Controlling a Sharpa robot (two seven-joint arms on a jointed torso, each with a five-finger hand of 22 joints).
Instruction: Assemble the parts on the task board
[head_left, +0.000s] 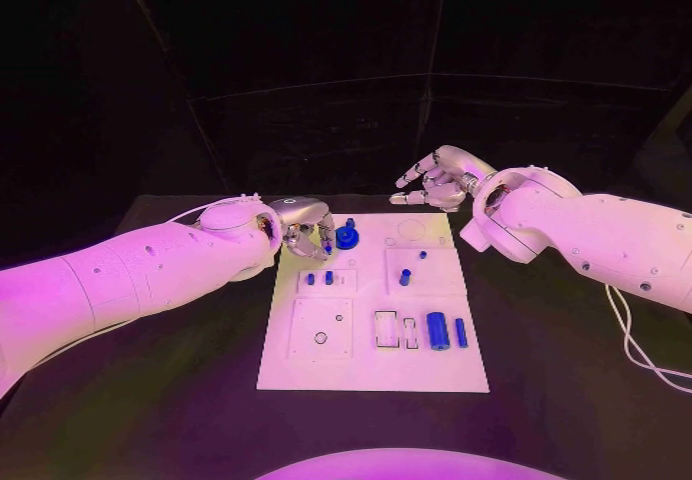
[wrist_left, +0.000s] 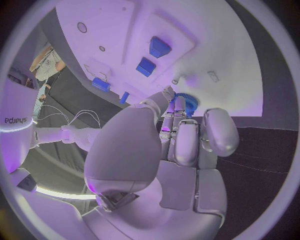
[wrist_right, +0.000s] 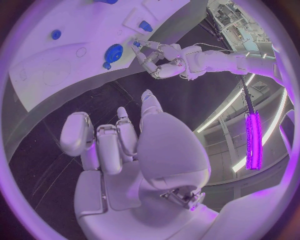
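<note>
1. The task board (head_left: 372, 370), a white plate, lies in the middle of the black counter (head_left: 173, 420); its near strip is bare.
2. On the board's near right, a rectangular recess (head_left: 387, 328) sits just left of a thick blue cylinder (head_left: 437, 324) and a thinner blue pin (head_left: 462, 332), both lying lengthwise.
3. On the near left is a square panel (head_left: 320, 329) with small holes.
4. Farther on, two short blue pegs (head_left: 319, 278) stand on the left panel, and two more blue pieces (head_left: 405, 276) on the right one.
5. At the board's far left, the left hand (head_left: 306, 226) reaches over the edge, its fingertips (wrist_left: 176, 102) closed round a small blue peg beside a blue gear (head_left: 346, 237), which sits at the board's surface.
6. The right hand (head_left: 437, 180) hovers over the dark counter just beyond the board's far right corner, fingers curled loosely and apart, holding nothing.
7. The room behind is dark; the right wrist view shows a lit strip lamp (wrist_right: 252, 141).
8. No writing on the board can be read.
</note>
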